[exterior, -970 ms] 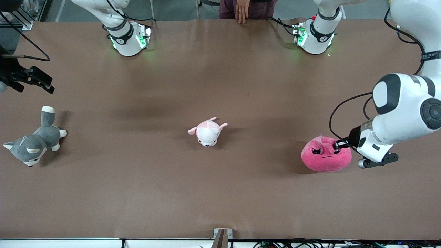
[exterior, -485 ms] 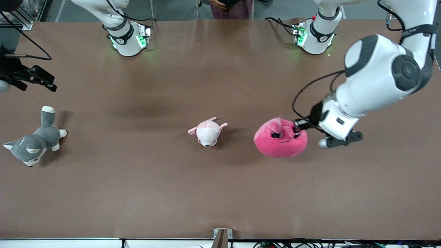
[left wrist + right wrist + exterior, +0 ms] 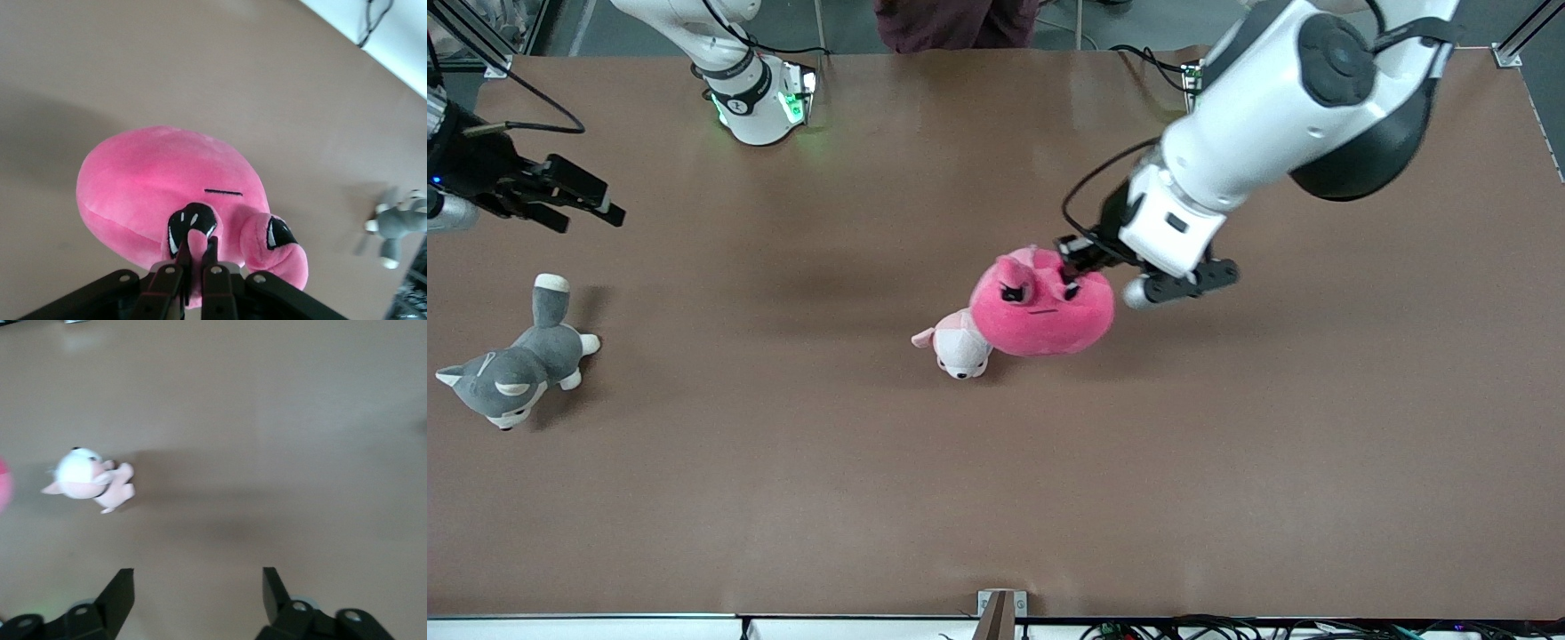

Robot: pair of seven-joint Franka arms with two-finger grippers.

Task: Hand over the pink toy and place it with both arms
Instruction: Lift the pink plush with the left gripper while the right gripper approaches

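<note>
Aloft, left pincer (image 3: 1074, 267) seemingly pinches pink toy (image 3: 1040, 307).

no legible text, labels, brand names or numbers on anything in view

I see a small pale pink-and-white puppy plush (image 3: 959, 344) lying near the middle of the brown worktop (image 3: 783, 498), its white face turned toward the front camera. I also see a grey-and-white husky plush (image 3: 511, 364) lying at the right arm's end of the worktop, well apart from the puppy, with its white-tipped tail pointing toward the bases.
</note>
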